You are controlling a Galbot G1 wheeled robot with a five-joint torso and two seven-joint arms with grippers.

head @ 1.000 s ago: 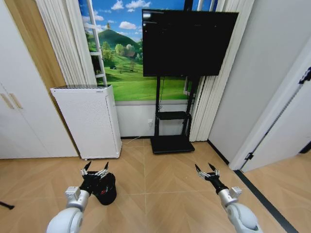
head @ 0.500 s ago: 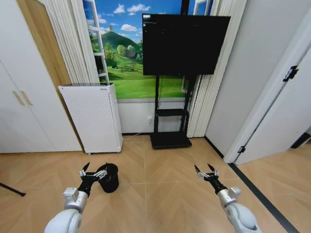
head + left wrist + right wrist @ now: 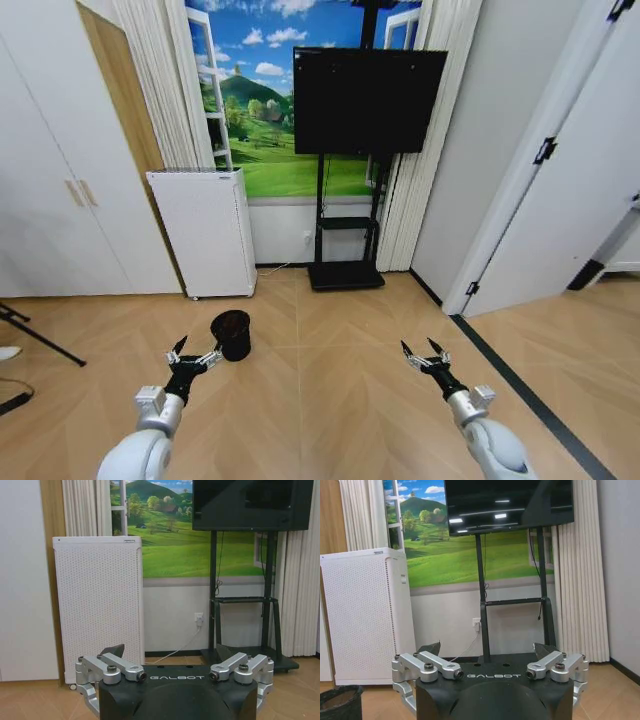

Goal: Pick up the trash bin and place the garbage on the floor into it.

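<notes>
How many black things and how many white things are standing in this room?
Black: 3 - trash bin, TV, TV stand
White: 1 - perforated appliance
Total: 4

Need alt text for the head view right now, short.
Both grippers hang open and empty over the floor: left gripper just short of the trash bin, right gripper apart. Behind stand a white appliance and TV.

1. The left arm reaches forward and low; its black-and-silver metal tool [image 3: 195, 352] holds its fingers spread apart, empty.
2. The right arm mirrors it; its matching tool [image 3: 425, 352] is likewise splayed and empty.
</notes>
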